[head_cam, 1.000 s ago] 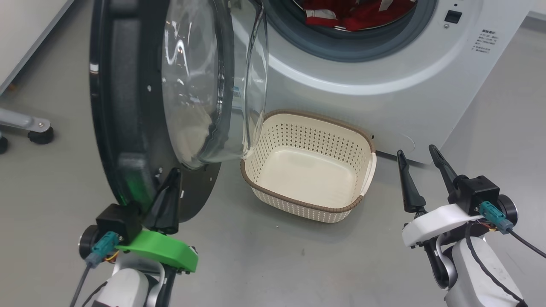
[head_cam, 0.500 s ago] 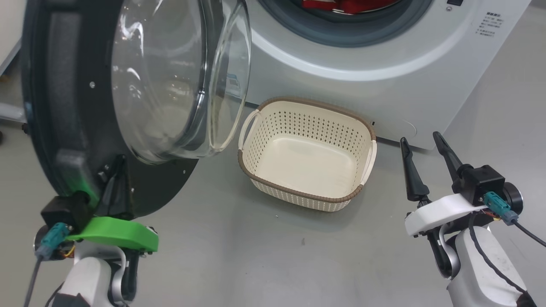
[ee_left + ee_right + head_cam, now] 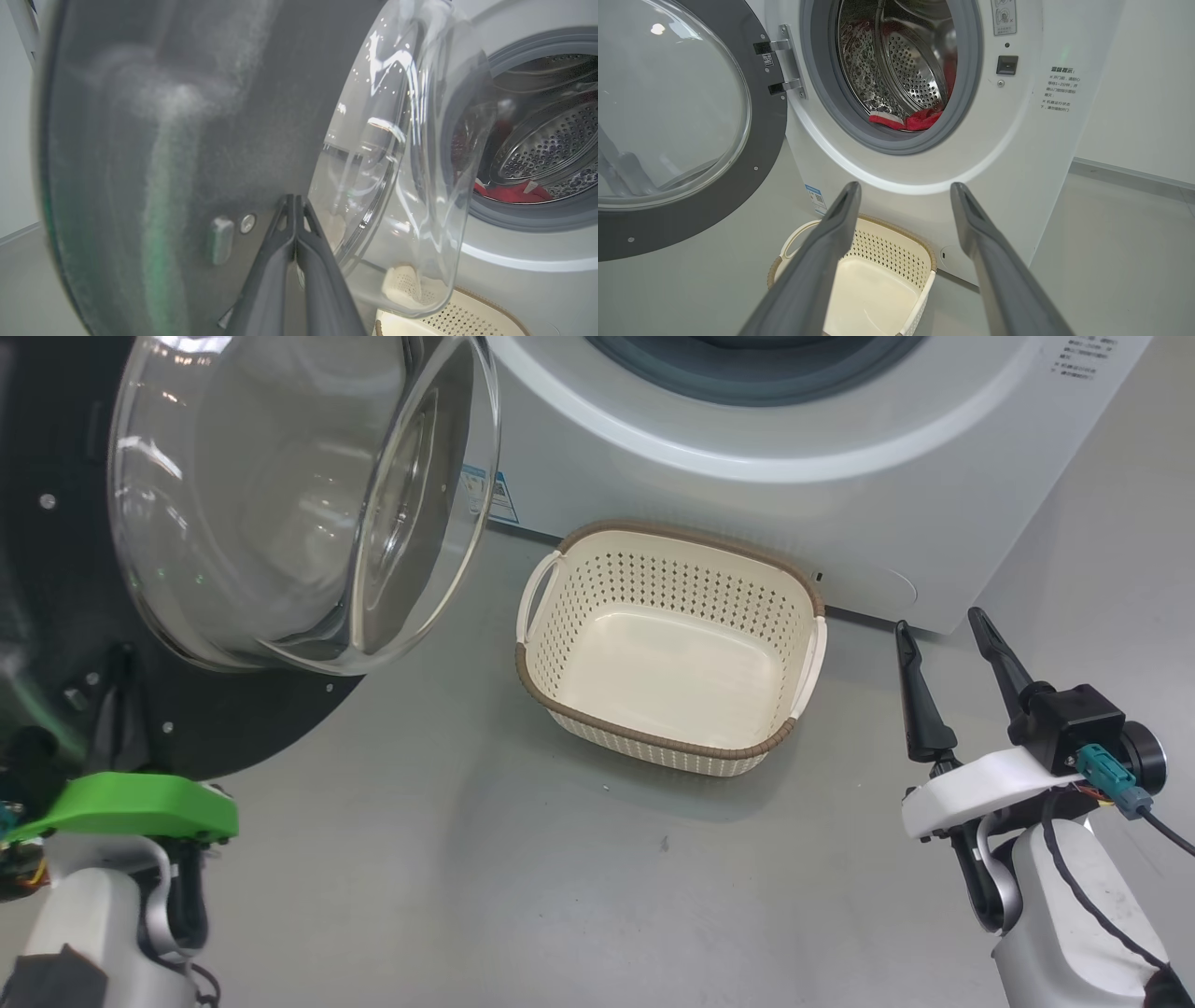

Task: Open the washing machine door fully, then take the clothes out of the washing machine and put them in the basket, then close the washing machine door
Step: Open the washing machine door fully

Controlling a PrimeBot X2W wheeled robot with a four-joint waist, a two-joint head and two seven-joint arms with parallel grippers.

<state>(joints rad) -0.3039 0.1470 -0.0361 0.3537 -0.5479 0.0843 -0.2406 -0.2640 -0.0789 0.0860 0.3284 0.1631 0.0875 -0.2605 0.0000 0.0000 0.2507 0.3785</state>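
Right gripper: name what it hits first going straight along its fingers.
Probably the washing machine, on its white front just below the drum mouth; the right gripper aims over the basket, though depth is unclear.

Door [image 3: 761, 140] open, red clothes [image 3: 920, 120] inside washing machine [image 3: 1017, 163]

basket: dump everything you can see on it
The basket is cream plastic, rounded-square, with perforated walls, a solid bottom, a brown woven-look rim and white handles on two opposite sides. It stands upright and empty on the grey floor, close in front of the washing machine, below its drum mouth. The open washing machine door hangs to its left in the head view, apart from it. Whether its back rim touches the machine cannot be told.
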